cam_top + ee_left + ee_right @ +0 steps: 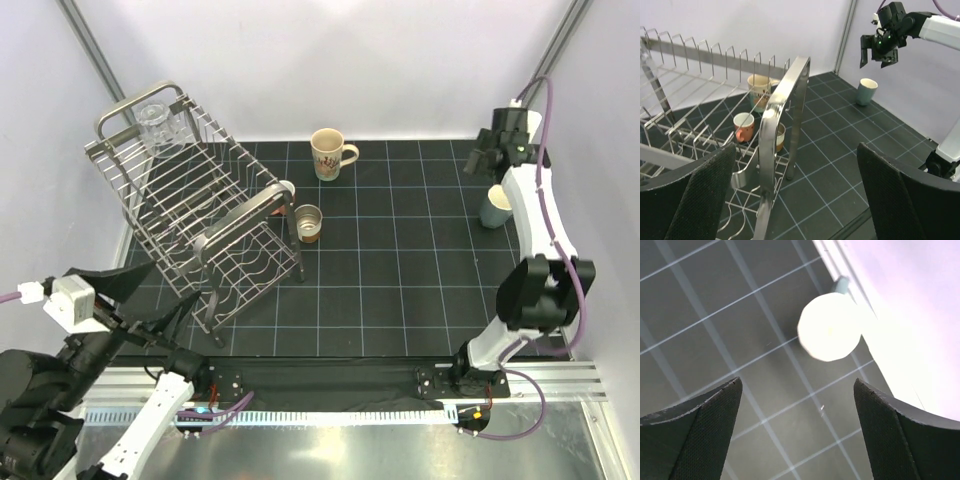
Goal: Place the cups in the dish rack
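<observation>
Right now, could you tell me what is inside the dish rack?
Only the clear glass, at the far end of the dish rack; the left gripper covers a near corner.

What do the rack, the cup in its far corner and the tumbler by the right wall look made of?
Rack: shiny metal wire, likely steel; its handles have a soft, brushed sheen. Cup: clear glass or plastic; the rods show through it. Tumbler: matte grey-teal, perhaps ceramic or plastic; hard to tell.
</observation>
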Available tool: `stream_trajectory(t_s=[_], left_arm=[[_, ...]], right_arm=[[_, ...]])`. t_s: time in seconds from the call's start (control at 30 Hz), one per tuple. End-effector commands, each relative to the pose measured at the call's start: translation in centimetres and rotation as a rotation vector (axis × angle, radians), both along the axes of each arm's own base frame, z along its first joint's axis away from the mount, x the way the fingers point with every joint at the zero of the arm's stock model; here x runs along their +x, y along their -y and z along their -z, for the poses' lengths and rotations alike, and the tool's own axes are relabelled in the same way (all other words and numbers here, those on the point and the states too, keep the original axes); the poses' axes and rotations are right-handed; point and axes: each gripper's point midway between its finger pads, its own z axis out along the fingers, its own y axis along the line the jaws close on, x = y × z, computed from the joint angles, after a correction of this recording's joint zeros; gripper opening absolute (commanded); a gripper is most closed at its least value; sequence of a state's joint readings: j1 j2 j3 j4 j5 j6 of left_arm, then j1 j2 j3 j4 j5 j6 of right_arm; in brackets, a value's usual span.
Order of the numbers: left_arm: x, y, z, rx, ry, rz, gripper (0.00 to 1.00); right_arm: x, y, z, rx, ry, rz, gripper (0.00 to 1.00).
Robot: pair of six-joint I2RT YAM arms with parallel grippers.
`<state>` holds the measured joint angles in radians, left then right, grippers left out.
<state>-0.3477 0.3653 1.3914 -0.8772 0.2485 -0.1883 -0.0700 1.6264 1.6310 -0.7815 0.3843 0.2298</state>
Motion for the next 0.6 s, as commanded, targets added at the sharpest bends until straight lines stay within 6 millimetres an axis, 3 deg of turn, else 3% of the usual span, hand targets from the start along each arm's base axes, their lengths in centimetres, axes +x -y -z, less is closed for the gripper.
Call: stream_trajectory(t_s=[0.0,0.07,0.23,0.57], left_arm=[[0.6,0.1,2.1,0.003,-0.075,-0.009,1.00],[0.6,0.7,2.5,-0.040,-0.107,0.018,1.00],[1.1,1.3,2.5,-0.076,-0.149,0.032,1.00],[2.0,0.6,2.4,-0.067,-0.180,-0.022,1.00]], right_arm=[[2.3,2.6,-1.1,-0.004,0.054,0.010,0.91],[3.0,3.5,-0.6,-0.006,0.047,0.004,0.90],[4.3,5.8,2.7,0.091,0.011,0.073,0.85],[1.3,10.3,4.4,0.182,0.026,0.343,0.79]])
